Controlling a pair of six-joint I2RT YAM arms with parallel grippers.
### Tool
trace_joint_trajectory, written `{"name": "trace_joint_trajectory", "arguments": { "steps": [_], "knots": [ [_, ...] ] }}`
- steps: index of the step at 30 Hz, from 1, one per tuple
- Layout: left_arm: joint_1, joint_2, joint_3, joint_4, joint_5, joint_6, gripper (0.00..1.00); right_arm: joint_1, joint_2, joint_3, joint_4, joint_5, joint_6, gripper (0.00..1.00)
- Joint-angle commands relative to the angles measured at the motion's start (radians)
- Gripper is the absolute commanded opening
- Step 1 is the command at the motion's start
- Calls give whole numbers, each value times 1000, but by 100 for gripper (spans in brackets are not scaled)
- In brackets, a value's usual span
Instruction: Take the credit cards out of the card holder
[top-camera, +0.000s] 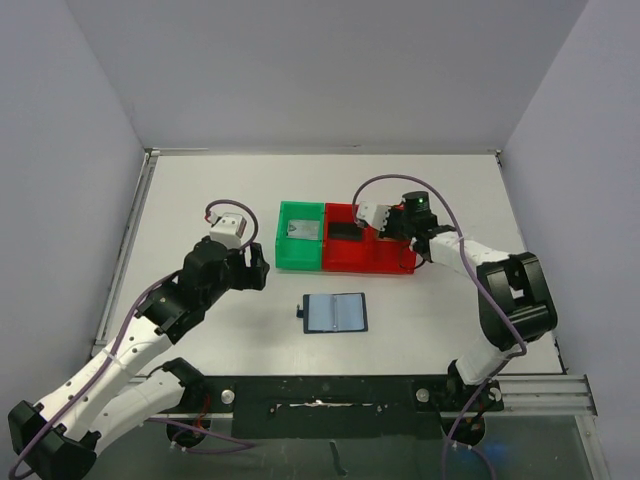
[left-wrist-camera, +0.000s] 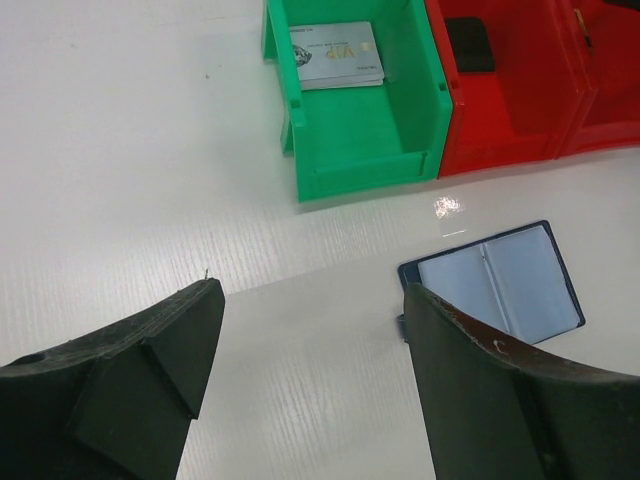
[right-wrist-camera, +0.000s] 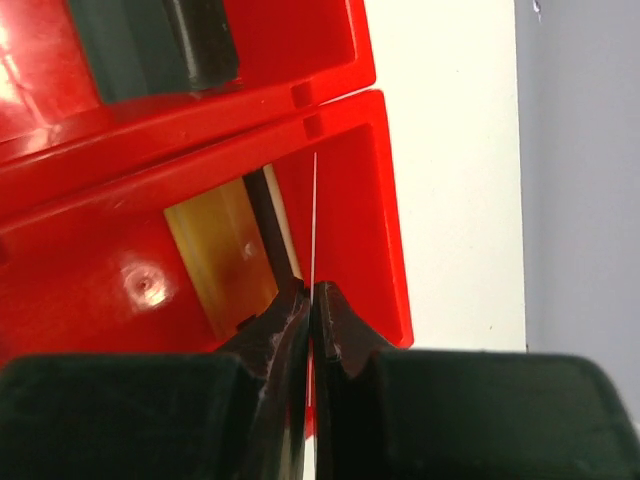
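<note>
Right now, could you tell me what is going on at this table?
The card holder lies open, its pockets looking empty. A silver card sits in the green tray and a black card in a red tray. The right end effector is shut on a third card, edge-on, in the next red tray. The left end effector hangs open, empty.
</note>
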Motion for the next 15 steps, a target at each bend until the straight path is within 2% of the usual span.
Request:
{"name": "trace_joint_trajectory", "arguments": {
  "steps": [1,7,8,11,15],
  "knots": [
    [11,-17,6,47,28,15,72,5,67,83,76,41,-65,1],
    [17,-22,3,47,33,15,72,24,147,126,48,54,-86,7],
    [19,-22,3,47,36,15,72,27,156,130,36,55,-89,15],
    [21,-20,3,47,38,15,72,36,156,135,6,52,-83,19],
    [24,-16,4,47,46,15,72,35,135,129,-14,37,-71,35]
  ]
}}
